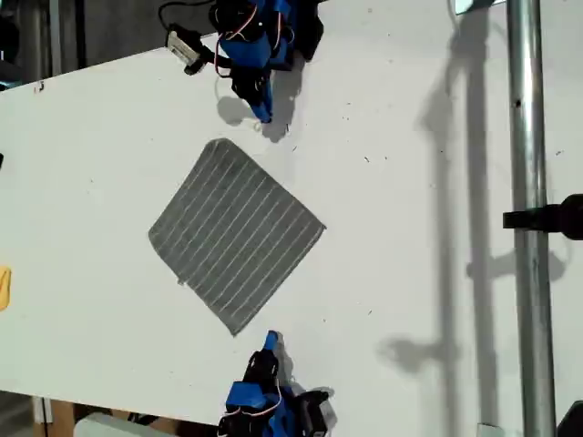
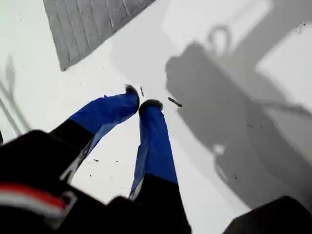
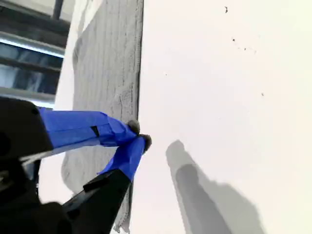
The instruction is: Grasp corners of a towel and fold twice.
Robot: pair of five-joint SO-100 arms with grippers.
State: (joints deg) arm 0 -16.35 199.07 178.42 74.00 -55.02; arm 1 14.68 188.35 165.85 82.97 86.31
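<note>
Towel (image 1: 235, 235): flat, unfolded (both folds left).
My first gripper (image 2: 140, 104): jaws pressed together, empty.
My second gripper (image 3: 139, 134): likewise.

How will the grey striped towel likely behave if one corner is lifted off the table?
The towel looks thin and lies flat on the white table, so it will probably droop limply from a lifted corner. Its edge shows a slight ripple in the second wrist view, which suggests soft cloth. It seems light, so it may drag or bunch rather than stay put.
</note>
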